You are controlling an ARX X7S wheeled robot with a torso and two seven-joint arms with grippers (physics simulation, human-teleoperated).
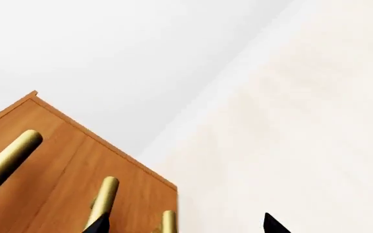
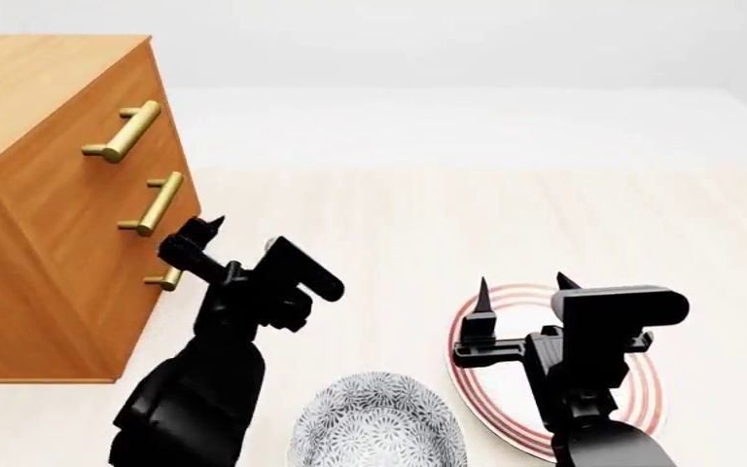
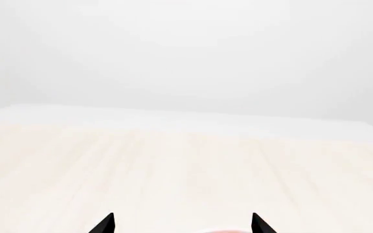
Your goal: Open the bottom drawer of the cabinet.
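Reaching toward the cabinet (image 2: 50, 195) at the surface's (image 2: 478, 214) left, the left gripper (image 2: 198, 243) sits just beside the bottom drawer's (image 2: 133, 311) brass handle (image 2: 166, 280), jaws apart but not yet around it; judged an approach for the pull. Right gripper (image 2: 523, 292) hovers idle over the striped plate (image 2: 646, 399), jaws apart, clear of the work. Drawer appears shut.
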